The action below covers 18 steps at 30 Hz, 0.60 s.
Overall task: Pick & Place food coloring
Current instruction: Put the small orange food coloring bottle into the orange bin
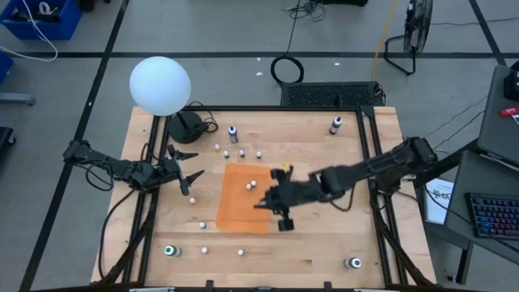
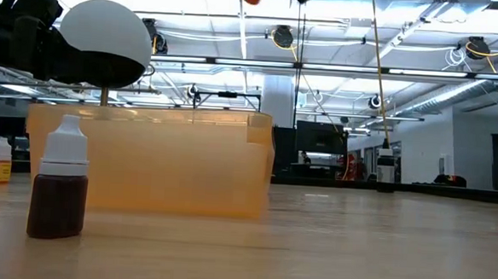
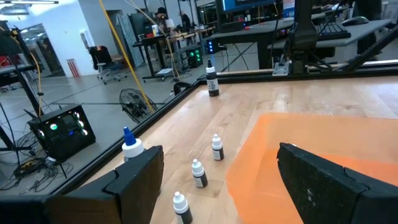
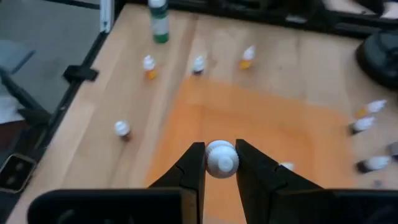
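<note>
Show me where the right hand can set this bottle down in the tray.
Right hand holds a food coloring bottle over the orange tray. The tray's near half looks bare; two bottles sit near its far edge. Bottles crowd the table behind it.

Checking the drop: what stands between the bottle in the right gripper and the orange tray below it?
Nothing visible does. The right gripper is shut on a food coloring bottle above the orange tray; two bottles already sit just beside.
</note>
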### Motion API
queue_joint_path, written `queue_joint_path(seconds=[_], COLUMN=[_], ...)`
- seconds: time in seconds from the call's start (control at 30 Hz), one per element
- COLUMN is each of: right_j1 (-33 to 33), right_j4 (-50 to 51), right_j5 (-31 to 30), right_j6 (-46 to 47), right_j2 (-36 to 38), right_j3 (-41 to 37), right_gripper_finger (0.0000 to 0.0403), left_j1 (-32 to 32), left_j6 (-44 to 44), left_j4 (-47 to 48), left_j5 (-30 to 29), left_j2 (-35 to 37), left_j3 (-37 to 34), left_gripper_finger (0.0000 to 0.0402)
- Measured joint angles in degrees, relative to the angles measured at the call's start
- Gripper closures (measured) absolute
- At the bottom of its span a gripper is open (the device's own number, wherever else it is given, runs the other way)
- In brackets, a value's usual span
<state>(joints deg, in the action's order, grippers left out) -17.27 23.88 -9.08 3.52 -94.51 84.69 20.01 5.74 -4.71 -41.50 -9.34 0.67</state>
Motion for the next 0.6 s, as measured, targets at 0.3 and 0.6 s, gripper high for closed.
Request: queue_joint_path(seconds=[0.3, 0.6], right_j1=[6.57, 9.01], right_j4=[11.89, 15.29], right_j5=[3.37, 9.57], right_j6=[-3.88, -5.81], right_j2=[-8.45, -20.17], right_j3=[15.25, 18.33], right_gripper_finger=[0.0349, 0.0349], left_j1=[0.00, 0.00], left_j6=[0.00, 0.00], left_j4=[-0.02, 0.00], left_j5=[0.02, 0.02], left_j2=[0.00, -0.02], left_j3=[0.00, 0.00], left_gripper_finger=[0.0092, 0.0092])
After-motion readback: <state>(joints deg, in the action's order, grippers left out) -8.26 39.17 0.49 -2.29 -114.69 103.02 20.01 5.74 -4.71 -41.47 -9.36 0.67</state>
